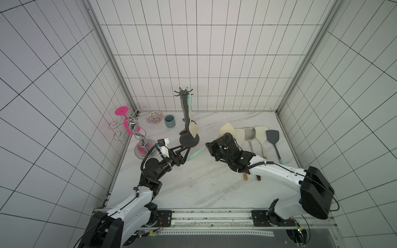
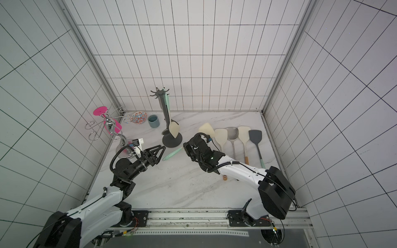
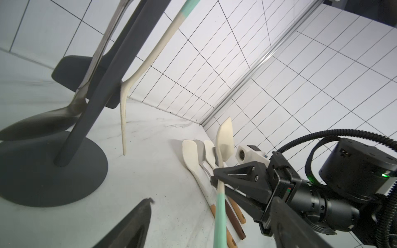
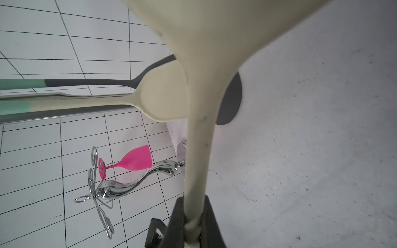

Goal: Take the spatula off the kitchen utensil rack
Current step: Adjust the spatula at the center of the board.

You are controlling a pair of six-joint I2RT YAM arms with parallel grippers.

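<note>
The kitchen utensil rack [image 1: 184,111] [image 2: 163,107] stands at the back middle, a dark grey pole [image 3: 96,85] on a round base [image 4: 233,96]. A cream spatula, a dark one and a steel spoon hang from it. My right gripper [image 1: 208,147] [image 2: 185,148] [image 4: 194,223] is shut on the cream neck of another spatula [image 1: 226,128] [image 2: 206,128] [image 3: 224,139] [image 4: 199,128]. This one is well above the table right of the base, clear of the hooks. Its mint handle [image 1: 196,153] runs between the jaws of my open left gripper [image 1: 185,150] [image 2: 163,151] [image 3: 214,204].
A chrome wire-loop stand [image 1: 137,137] with a pink glass [image 1: 121,111] stands at the left wall. A patterned bowl [image 1: 154,117] and a blue-grey cup [image 1: 169,121] sit left of the rack. Several spatulas and a steel spoon [image 1: 249,133] lie in a row at the right.
</note>
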